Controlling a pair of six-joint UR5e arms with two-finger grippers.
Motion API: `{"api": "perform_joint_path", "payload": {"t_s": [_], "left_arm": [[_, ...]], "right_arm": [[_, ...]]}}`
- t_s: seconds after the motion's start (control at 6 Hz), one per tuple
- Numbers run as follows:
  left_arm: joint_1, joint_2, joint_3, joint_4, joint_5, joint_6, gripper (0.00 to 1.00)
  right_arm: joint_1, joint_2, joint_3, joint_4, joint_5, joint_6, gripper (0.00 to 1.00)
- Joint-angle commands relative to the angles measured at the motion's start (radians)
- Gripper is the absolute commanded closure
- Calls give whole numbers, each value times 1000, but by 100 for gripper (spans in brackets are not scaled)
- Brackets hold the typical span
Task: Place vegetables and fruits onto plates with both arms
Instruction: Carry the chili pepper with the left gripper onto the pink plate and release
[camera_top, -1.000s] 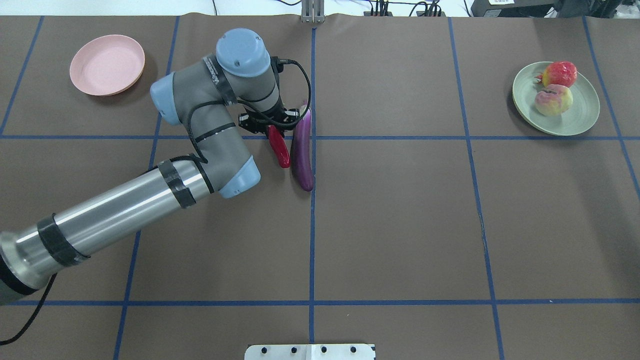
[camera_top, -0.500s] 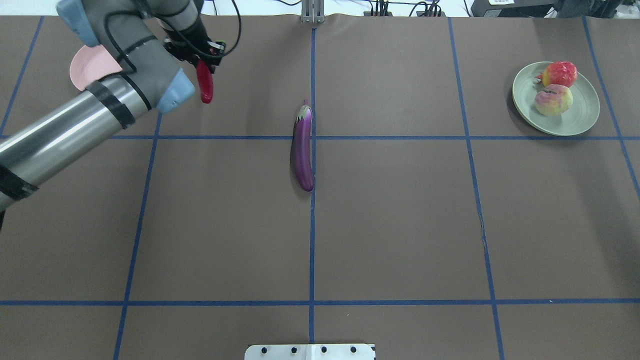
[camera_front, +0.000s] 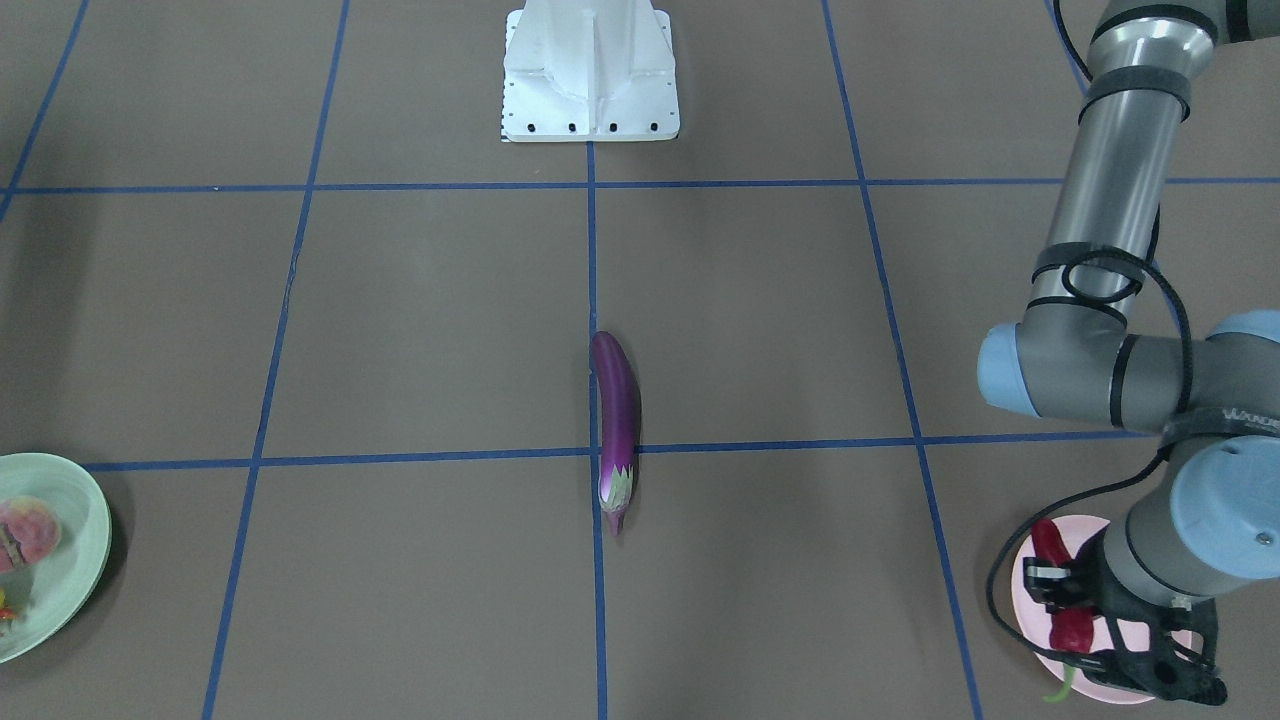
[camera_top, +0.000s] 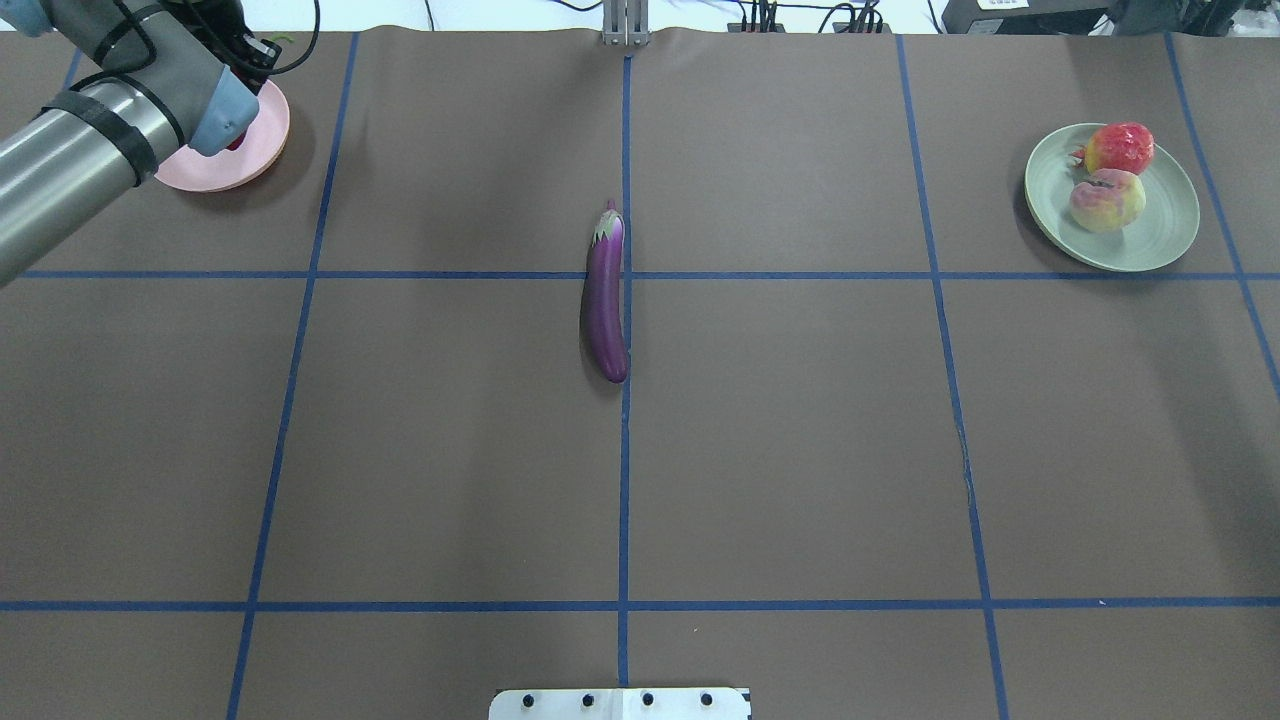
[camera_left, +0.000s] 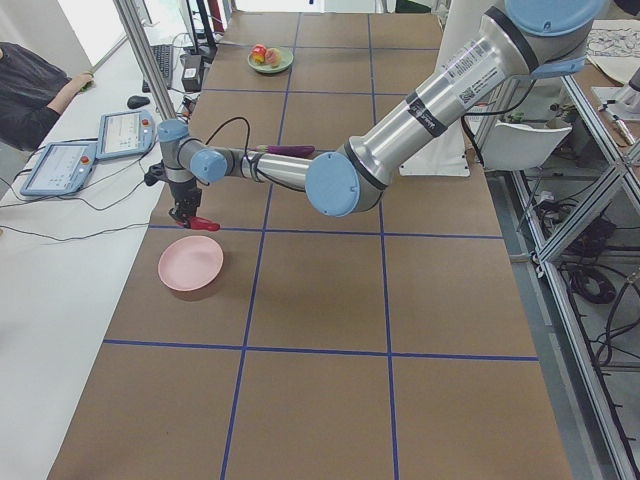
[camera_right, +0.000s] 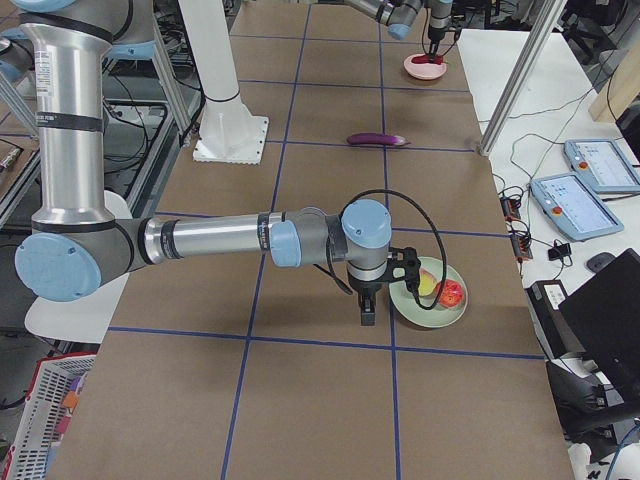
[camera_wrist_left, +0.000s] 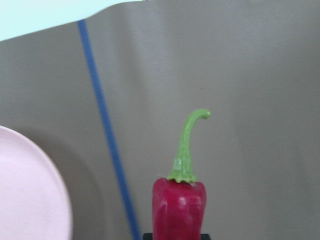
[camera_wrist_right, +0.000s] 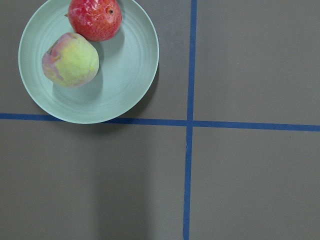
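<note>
My left gripper (camera_front: 1075, 625) is shut on the red chili pepper (camera_front: 1050, 545) and holds it over the pale pink plate (camera_front: 1028, 610) at the table's far left. In the left wrist view the chili (camera_wrist_left: 179, 210) points its green stem outward, with the plate's rim (camera_wrist_left: 30, 200) to one side. The purple eggplant (camera_top: 604, 300) lies alone on the centre line. The mint green plate (camera_top: 1150, 235) at the far right holds the red-orange fruit (camera_top: 1120, 147) and the pale fruit (camera_top: 1107, 199). My right gripper (camera_right: 367, 312) hangs beside that plate. I cannot tell if it is open or shut.
The white base block (camera_front: 590, 70) stands at the robot's side of the table. Blue tape lines cross the brown mat. Tablets (camera_left: 125, 133) and cables lie on the operators' bench past the far edge.
My left arm has lifted the chili from beside the eggplant and carried it far left, to over the pink plate. The eggplant and the fruits have not moved.
</note>
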Motion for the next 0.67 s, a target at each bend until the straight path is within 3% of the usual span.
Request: {"api": "perform_joint_path", "payload": {"t_s": [0.0,0.17,0.33,0.5], "left_arm": [[-7,7,60,-97,44,1,0],[-9,6,2,-55,8,-5,0],[-9,6,-134,114,-106,-58,0],[8,0,-275,231,-193,-258,0]], "right_arm": [[0,2,0,0,0,1,0],[0,2,1,0,0,3,0],[0,3,1,0,0,3,0],[0,3,3,0,2,3,0]]}}
